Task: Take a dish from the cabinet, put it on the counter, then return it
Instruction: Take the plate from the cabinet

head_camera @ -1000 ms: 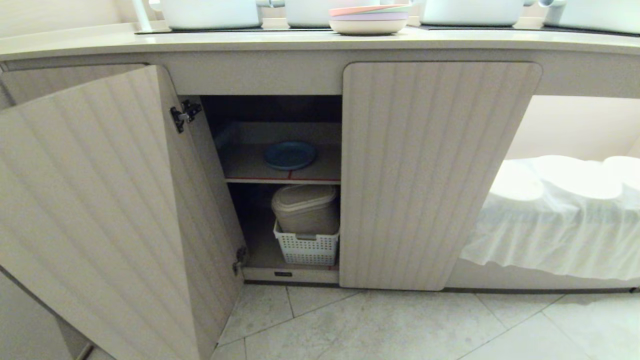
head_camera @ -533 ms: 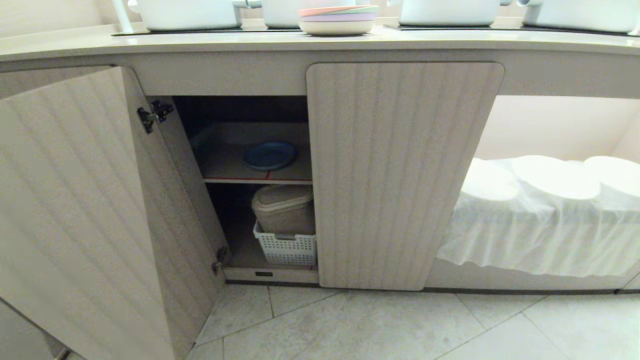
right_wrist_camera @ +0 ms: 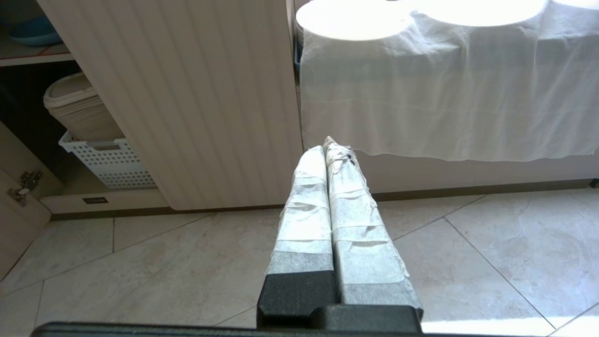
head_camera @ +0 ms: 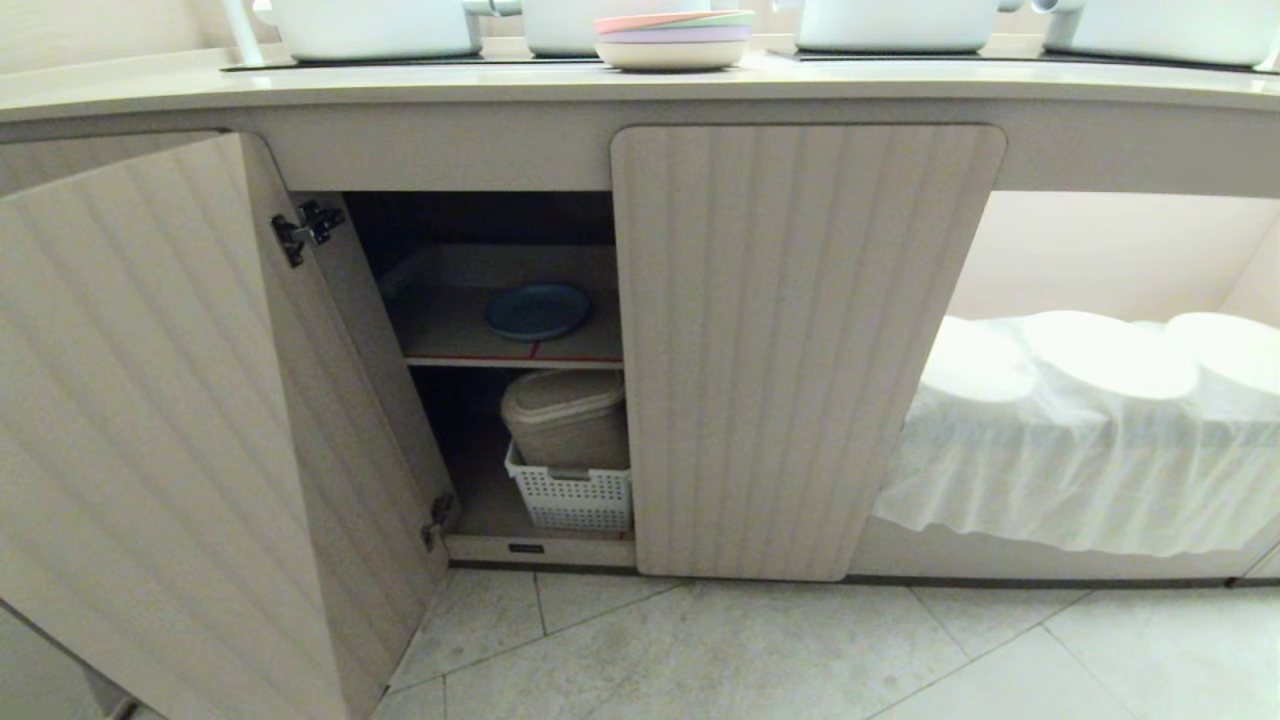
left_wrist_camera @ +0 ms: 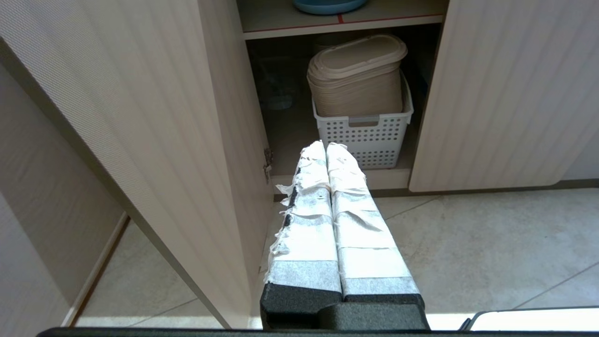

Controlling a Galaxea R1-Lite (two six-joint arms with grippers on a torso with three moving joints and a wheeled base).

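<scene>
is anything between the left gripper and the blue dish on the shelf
Nothing visible blocks it. The left gripper, shut, points into the open half of the cabinet, and the dish lies alone on the upper shelf. The basket sits below, the open door off to the side.

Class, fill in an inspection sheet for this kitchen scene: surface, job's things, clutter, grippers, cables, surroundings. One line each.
Surface: counter carries white pots and a pastel plate stack.
Job's things: blue dish lies flat on the cabinet's red-edged shelf; left door open, right door shut.
Clutter: stack of nested beige trays in a white basket below the shelf.
Grippers: left gripper and right gripper both empty, fingers together, low over the floor before the cabinet.
Cables: nothing seen.
Surroundings: tiled floor; white cloth draped over round things to the right.
</scene>
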